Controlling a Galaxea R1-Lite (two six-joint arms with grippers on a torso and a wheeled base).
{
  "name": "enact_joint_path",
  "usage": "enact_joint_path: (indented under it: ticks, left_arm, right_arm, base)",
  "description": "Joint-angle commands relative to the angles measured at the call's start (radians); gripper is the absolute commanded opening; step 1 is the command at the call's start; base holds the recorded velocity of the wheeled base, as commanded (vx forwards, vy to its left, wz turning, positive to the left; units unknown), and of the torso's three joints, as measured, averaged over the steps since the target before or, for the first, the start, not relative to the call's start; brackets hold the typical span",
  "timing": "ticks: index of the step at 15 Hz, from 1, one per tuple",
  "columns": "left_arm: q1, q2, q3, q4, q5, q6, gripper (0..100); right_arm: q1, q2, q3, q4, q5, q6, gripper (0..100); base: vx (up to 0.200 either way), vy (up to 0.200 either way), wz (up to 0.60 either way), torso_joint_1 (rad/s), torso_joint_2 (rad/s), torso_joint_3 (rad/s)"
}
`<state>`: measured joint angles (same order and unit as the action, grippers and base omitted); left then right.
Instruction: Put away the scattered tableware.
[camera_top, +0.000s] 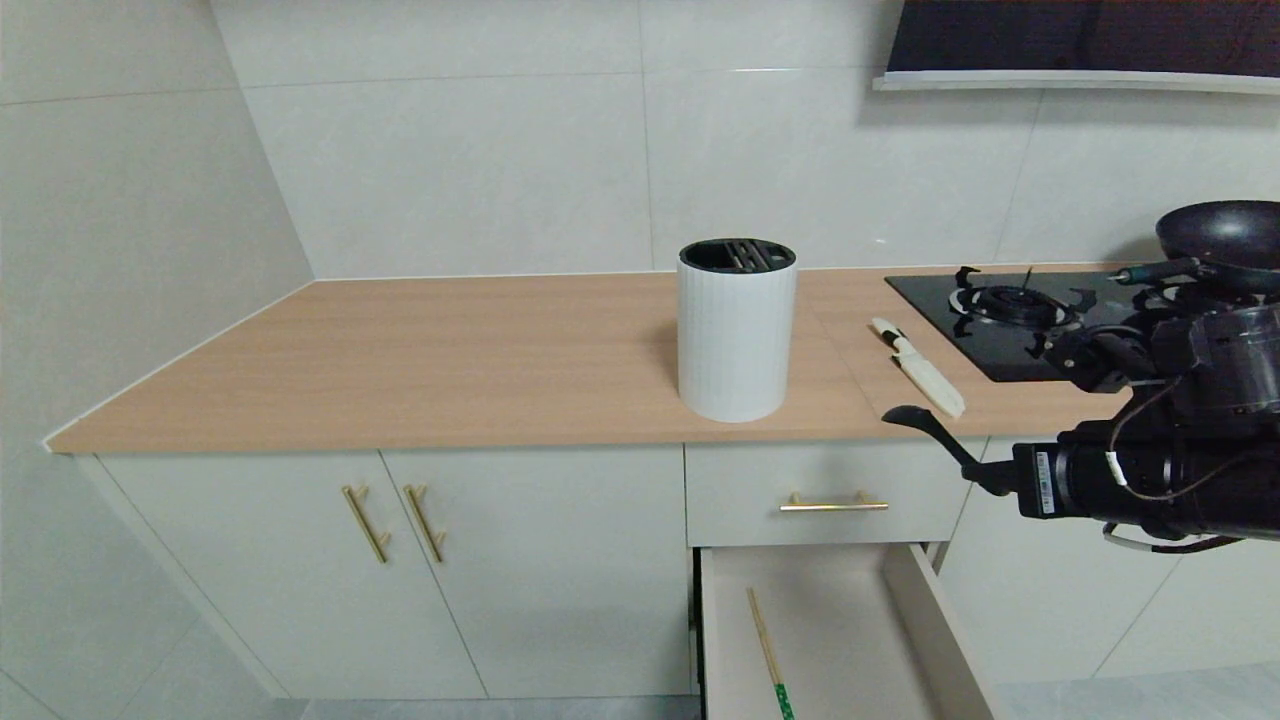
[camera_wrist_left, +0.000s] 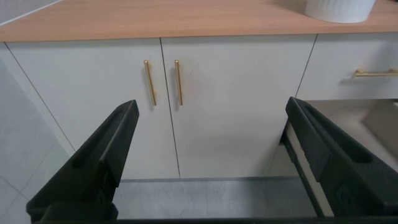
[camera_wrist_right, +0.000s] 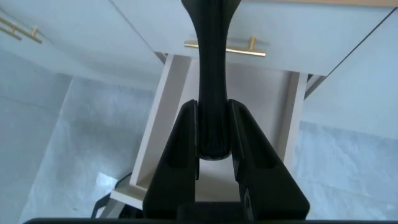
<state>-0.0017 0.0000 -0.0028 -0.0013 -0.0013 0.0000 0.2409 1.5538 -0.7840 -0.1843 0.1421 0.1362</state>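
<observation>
My right gripper (camera_top: 1000, 478) is shut on the handle of a black spoon-like utensil (camera_top: 935, 430), held out in the air in front of the counter edge and above the open drawer (camera_top: 915, 610). In the right wrist view the gripper (camera_wrist_right: 213, 134) clamps the black handle (camera_wrist_right: 210, 62) over the drawer (camera_wrist_right: 155, 124). A pair of wooden chopsticks (camera_top: 766, 650) lies in the drawer. A cream-handled knife (camera_top: 918, 368) rests on the counter right of the white utensil holder (camera_top: 737, 340). My left gripper (camera_wrist_left: 214, 162) stands open and holds nothing, low in front of the cabinet doors.
A black gas stove (camera_top: 1010, 310) and a dark pan (camera_top: 1225, 235) sit at the counter's right end. The wooden counter (camera_top: 400, 350) is bare to the left of the holder. Gold handles (camera_wrist_left: 163, 82) mark the two cabinet doors. The holder's base (camera_wrist_left: 341, 7) shows above them.
</observation>
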Motion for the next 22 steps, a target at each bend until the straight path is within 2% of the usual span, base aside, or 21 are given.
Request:
enact_joint_path:
  ticks: [1,9,22]
  left_arm:
    - [0.000,0.002,0.001,0.000,0.000,0.000,100]
    - [0.000,0.002,0.001,0.000,0.000,0.000,100]
    - [0.000,0.000,0.001,0.000,0.000,0.000,100]
  right_arm:
    - [0.021,-0.003,0.012,-0.001,-0.001,-0.003,0]
    - [0.057,0.089,0.029,-0.001,-0.007,-0.007,0]
    - [0.057,0.166,0.037,-0.009,-0.007,-0.035,0]
  base:
    - [0.000,0.000,0.00,0.000,0.00,0.000]
    - [0.000,0.000,0.00,-0.011,0.03,0.015]
    - [0.000,0.000,0.00,-0.179,0.46,0.279]
